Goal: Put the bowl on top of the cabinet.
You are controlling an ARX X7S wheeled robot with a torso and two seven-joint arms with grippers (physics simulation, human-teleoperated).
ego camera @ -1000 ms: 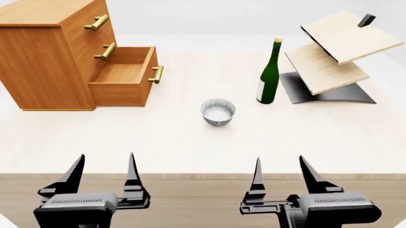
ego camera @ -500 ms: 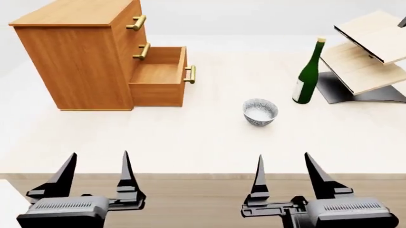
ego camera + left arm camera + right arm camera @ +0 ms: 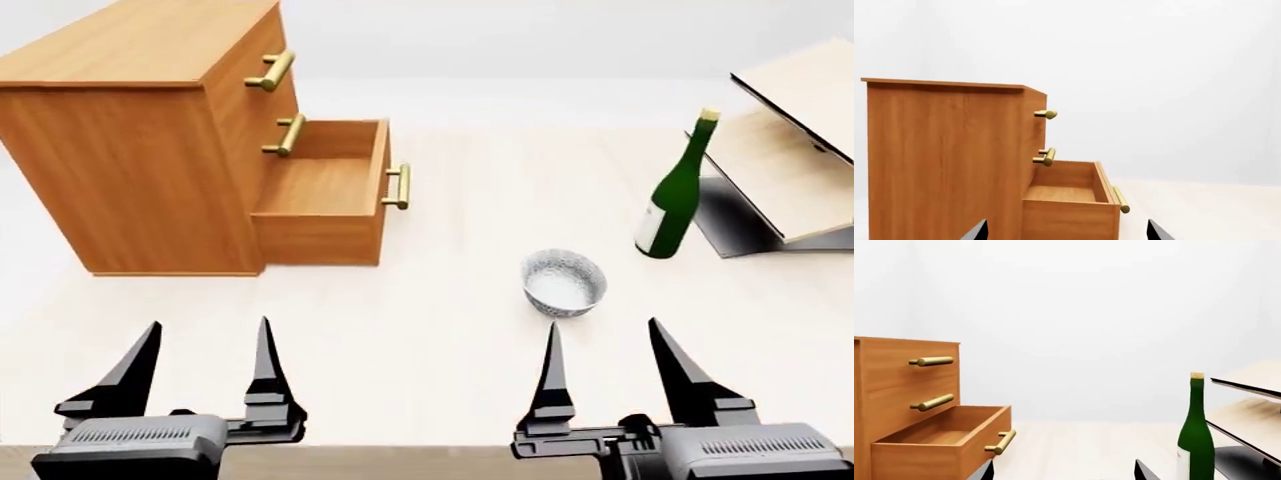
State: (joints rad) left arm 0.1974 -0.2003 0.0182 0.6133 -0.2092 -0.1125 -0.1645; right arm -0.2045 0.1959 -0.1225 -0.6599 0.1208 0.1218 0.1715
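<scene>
The patterned white bowl (image 3: 563, 283) stands upright on the pale table, to the right of the cabinet. It is just beyond my right gripper (image 3: 605, 327), which is open and holds nothing. The orange-brown cabinet (image 3: 134, 150) stands at the far left with its bottom drawer (image 3: 320, 185) pulled out and its flat top bare. My left gripper (image 3: 208, 327) is open and empty, in front of the cabinet's side. The left wrist view shows the cabinet (image 3: 947, 160) past the open left gripper (image 3: 1066, 231). The right wrist view shows the cabinet (image 3: 894, 375) beyond the open right gripper (image 3: 1064, 472), and the bowl is out of that view.
A green glass bottle (image 3: 671, 195) stands upright to the right of the bowl. A slanted light-wood shelf rack (image 3: 801, 150) on a black base stands behind it at the right edge. The bottle (image 3: 1195, 435) and the rack (image 3: 1247, 410) also appear in the right wrist view.
The head view has advanced over the table. The table's front edge has dropped to the frame's bottom, and the bowl now sits just beyond the right gripper. Both grippers stay open.
</scene>
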